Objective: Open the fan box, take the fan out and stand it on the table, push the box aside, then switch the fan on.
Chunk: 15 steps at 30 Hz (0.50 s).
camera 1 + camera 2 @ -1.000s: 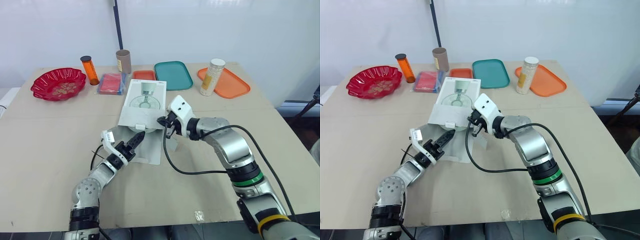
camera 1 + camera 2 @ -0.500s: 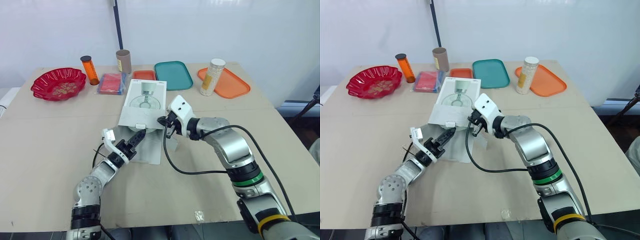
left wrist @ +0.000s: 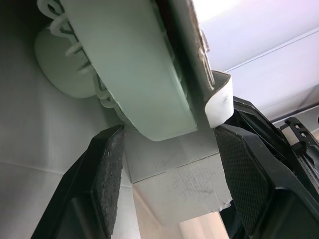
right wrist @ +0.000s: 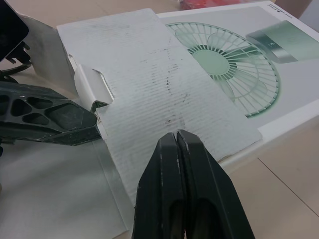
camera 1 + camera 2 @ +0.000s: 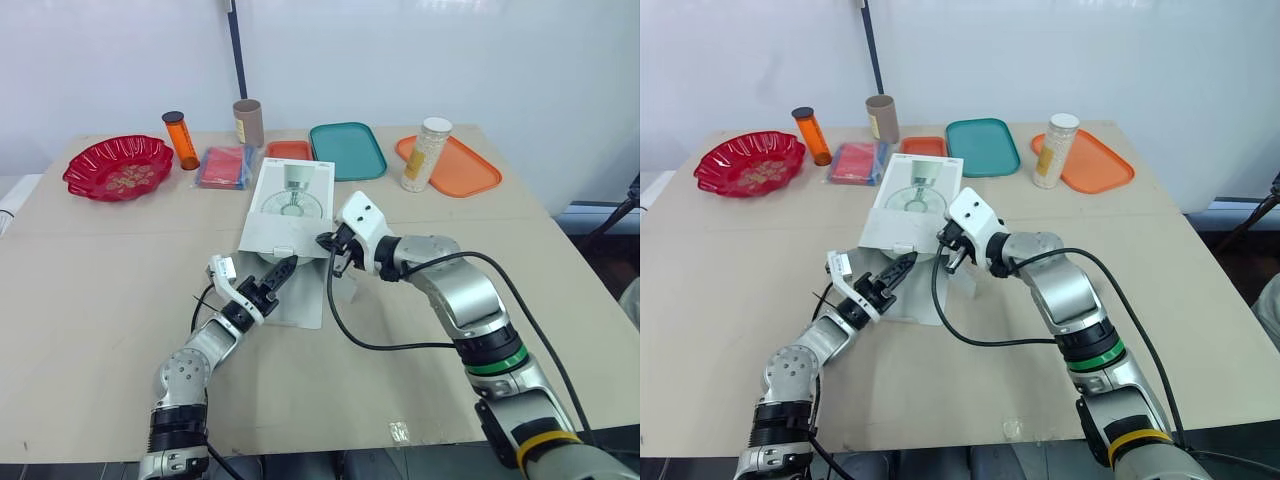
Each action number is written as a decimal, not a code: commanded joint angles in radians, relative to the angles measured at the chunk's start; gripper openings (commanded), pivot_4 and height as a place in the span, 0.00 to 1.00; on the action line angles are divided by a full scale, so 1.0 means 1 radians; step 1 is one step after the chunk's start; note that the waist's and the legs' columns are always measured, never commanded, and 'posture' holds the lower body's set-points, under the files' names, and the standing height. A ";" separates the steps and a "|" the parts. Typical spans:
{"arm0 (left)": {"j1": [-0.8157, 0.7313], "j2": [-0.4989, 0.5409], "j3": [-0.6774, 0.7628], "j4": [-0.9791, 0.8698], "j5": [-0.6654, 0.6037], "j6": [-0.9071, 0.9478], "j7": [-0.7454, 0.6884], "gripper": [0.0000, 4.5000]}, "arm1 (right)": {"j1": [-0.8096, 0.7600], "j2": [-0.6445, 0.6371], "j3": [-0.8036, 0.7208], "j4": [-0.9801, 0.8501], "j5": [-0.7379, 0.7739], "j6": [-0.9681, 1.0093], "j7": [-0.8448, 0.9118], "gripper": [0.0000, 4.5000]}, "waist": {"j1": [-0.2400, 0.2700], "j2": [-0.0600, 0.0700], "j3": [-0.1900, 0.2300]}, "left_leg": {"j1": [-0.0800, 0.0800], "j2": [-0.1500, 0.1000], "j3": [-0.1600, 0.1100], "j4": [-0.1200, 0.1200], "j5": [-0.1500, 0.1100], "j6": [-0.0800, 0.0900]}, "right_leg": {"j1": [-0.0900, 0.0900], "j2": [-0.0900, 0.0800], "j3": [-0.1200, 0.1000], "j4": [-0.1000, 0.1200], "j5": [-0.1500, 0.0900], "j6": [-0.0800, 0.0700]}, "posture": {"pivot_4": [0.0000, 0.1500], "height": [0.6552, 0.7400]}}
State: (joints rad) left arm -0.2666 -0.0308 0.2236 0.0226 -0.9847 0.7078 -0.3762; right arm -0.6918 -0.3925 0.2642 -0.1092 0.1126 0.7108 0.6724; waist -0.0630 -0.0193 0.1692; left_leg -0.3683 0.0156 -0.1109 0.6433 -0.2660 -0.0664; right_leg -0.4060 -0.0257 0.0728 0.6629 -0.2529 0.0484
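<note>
Left eye view, far row first: at the far left of the surface [image 5: 90, 290] I have a red bowl [image 5: 117, 167]. To its right come an orange bottle [image 5: 181, 140] standing upright, a pink packet [image 5: 223, 167] lying flat and a cardboard tube [image 5: 247, 122] on end. Further right sit a small orange tray [image 5: 289, 150] and a teal tray [image 5: 347, 150] side by side. At the far right is an orange tray [image 5: 475, 175], with a jar of pale grains [image 5: 426, 154] standing at its left end.

The fan box [image 5: 290, 205] lies flat in the middle of the surface, printed face up, with its near end open and its flaps spread toward me.

The left fingers [image 5: 278, 272] reach into that open near end from the left. In the left wrist view they are apart, with the pale green rim of the fan [image 3: 134, 84] and an edge of cardboard between them. The fan is inside the box, and I can't tell whether either pad touches it.

The right fingers [image 4: 172, 174] are at the near right corner of the box, just right of the left ones. In the right wrist view they are pressed together, tips over the bare corrugated side of an opened flap [image 4: 164, 94]. I can't tell if they touch it.
</note>
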 commanded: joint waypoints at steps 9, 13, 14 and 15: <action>-0.004 0.001 0.015 -0.023 -0.018 0.021 0.010 0.28 | 0.012 -0.003 0.009 -0.032 -0.008 0.000 -0.003 0.00 | 0.004 0.000 0.000 | 0.000 0.000 0.000 0.000 0.000 0.000 | 0.000 0.000 0.000 0.000 0.000 0.000 | 1.00 1.00; 0.002 -0.001 0.021 -0.032 -0.031 0.027 0.009 0.28 | 0.012 -0.001 0.009 -0.031 -0.008 0.000 -0.004 0.00 | 0.004 0.000 0.000 | 0.000 0.000 0.000 0.000 0.000 0.000 | 0.000 0.000 0.000 0.000 0.000 0.000 | 1.00 1.00; 0.003 -0.002 0.026 -0.033 -0.037 0.029 0.016 0.28 | 0.013 -0.002 0.008 -0.032 -0.008 0.001 -0.004 0.00 | 0.004 0.000 0.000 | 0.000 0.000 0.000 -0.001 0.000 0.000 | 0.000 0.000 0.000 -0.001 0.000 0.000 | 1.00 1.00; 0.004 -0.002 0.029 -0.036 -0.041 0.030 0.020 0.28 | 0.014 -0.002 0.009 -0.034 -0.008 0.002 -0.004 0.00 | 0.004 0.000 0.000 | 0.000 0.000 0.000 -0.001 0.000 0.000 | 0.000 0.000 0.000 -0.001 0.000 0.000 | 1.00 1.00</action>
State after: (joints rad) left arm -0.2666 -0.0300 0.2346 0.0202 -0.9942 0.7315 -0.3639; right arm -0.6836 -0.3934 0.2648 -0.1197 0.1100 0.7086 0.6703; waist -0.0586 -0.0193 0.1692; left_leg -0.3683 0.0156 -0.1109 0.6427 -0.2660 -0.0664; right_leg -0.4060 -0.0257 0.0729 0.6622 -0.2531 0.0488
